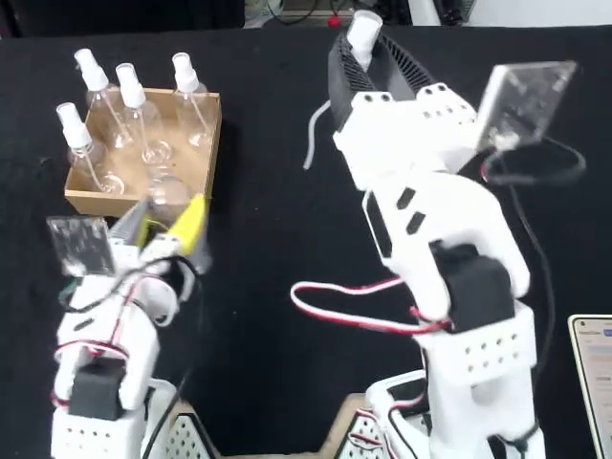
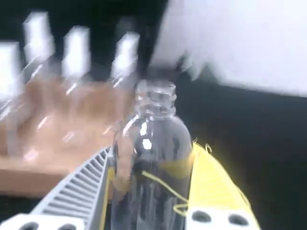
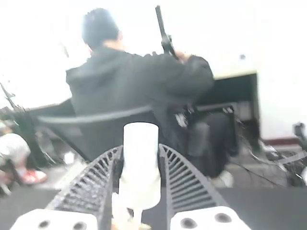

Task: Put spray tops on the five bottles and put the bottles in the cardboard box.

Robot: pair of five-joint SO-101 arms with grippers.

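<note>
Ideally the right jaws, gripping the white spray top (image 1: 364, 27), seat it plumb on the clear plastic bottle (image 2: 153, 143) clamped in the left jaws (by the brown cardboard box (image 1: 96, 203)).

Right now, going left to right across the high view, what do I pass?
Cardboard box holding four capped bottles → spray top clamped in the right gripper → screen device at the right edge. Left gripper and its uncapped bottle overlap the box: omitted.
</note>
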